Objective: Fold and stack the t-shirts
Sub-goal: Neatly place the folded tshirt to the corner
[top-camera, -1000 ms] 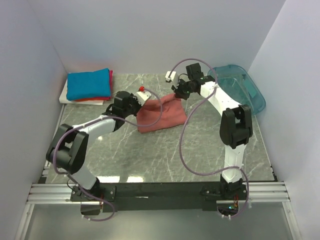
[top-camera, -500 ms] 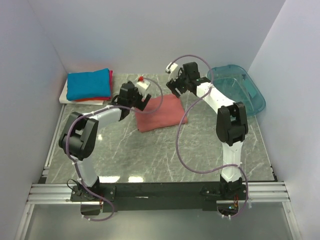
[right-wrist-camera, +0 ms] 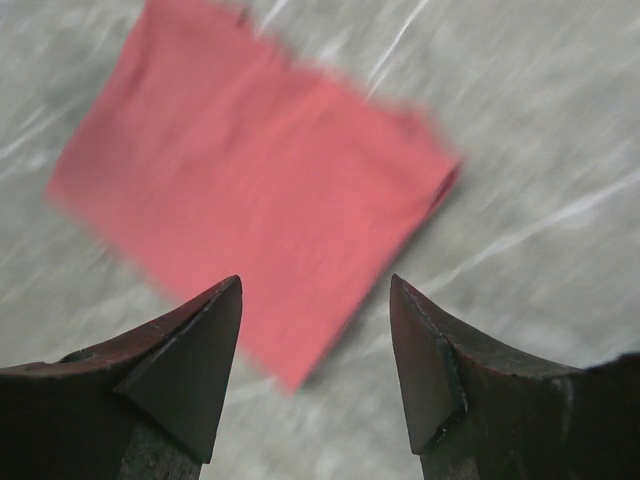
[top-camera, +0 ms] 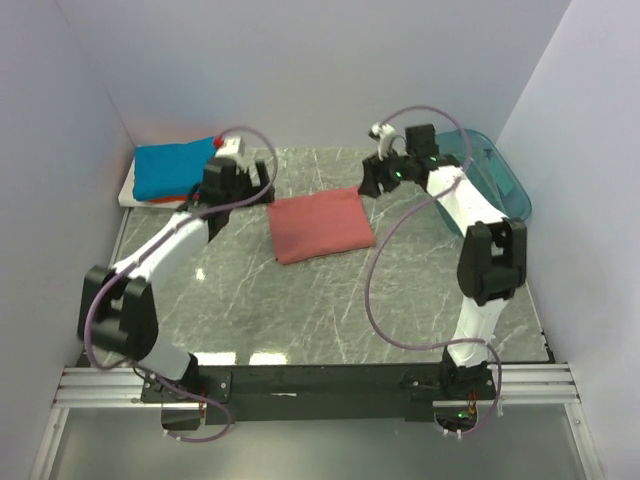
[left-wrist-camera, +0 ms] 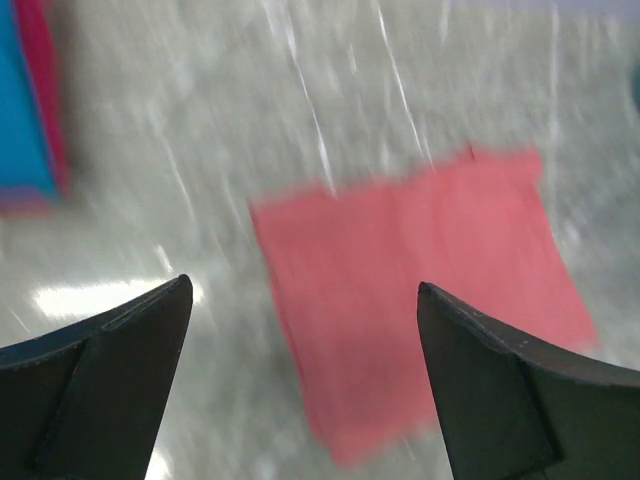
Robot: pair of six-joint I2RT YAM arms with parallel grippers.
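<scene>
Left end effector: jaws spread wide, holding nothing; hovers off the far left corner of the salmon-pink t-shirt.
Right end effector: jaws apart, empty; off its far right corner.
Salmon-pink t-shirt: folded flat on the bench.
Blue, red and white t-shirts: stacked well to its left.
Teal bin: to its right.

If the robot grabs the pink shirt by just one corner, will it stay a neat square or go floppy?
Probably floppy: the pink shirt is soft cloth lying flat in folded layers, so a one-corner lift would likely let it droop and unfold. It looks light for its size. Pushed across the smooth table, it might slide or bunch, not roll.
</scene>
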